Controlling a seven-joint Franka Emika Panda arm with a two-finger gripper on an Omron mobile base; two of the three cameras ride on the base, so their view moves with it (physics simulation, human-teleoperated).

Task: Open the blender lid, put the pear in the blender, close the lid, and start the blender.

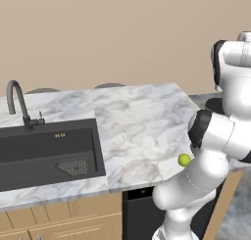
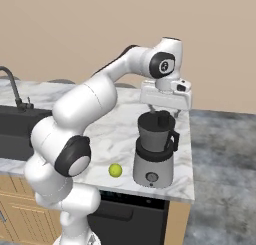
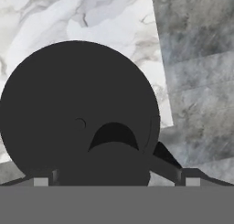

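Note:
The blender [image 2: 153, 156] stands near the counter's right front corner, its dark jar on a silvery base with a black side handle. The blender lid [image 2: 156, 118] sits on the jar. In the hand view the lid [image 3: 68, 99] is a wide black disc with its stubby knob [image 3: 114, 145] low in the middle. My gripper [image 2: 163, 113] hovers just above the lid, open, with one finger on each side of the knob and apart from it. Its tips [image 3: 116, 179] stand wide. The pear [image 2: 115, 170] lies on the counter left of the blender base, also seen as the pear [image 1: 184, 159].
A dark sink [image 1: 49, 151] with a curved faucet [image 1: 17, 104] takes up the left of the marble counter [image 1: 137, 121]. The counter's edge [image 2: 186, 154] ends just right of the blender, with grey floor [image 2: 220, 154] beyond. My own arm [image 2: 85, 119] arches over the counter's middle.

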